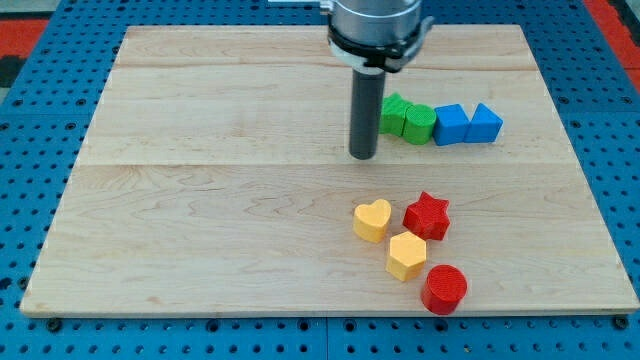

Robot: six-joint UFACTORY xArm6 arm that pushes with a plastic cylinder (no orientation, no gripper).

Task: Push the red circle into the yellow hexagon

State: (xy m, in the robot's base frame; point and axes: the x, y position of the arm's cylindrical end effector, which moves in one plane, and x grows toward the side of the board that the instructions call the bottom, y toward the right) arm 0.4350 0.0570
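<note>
Approach step, I judge: no pincer here, only my tip at upper centre, grasping nothing, and next it must get round the red circle, lower right, just beside the yellow hexagon.

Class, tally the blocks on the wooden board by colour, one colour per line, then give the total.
Green: 2, a green block and a green circle
Blue: 2
Yellow: 2, yellow heart and yellow hexagon
Red: 2, red star and red circle
Total: 8
</note>
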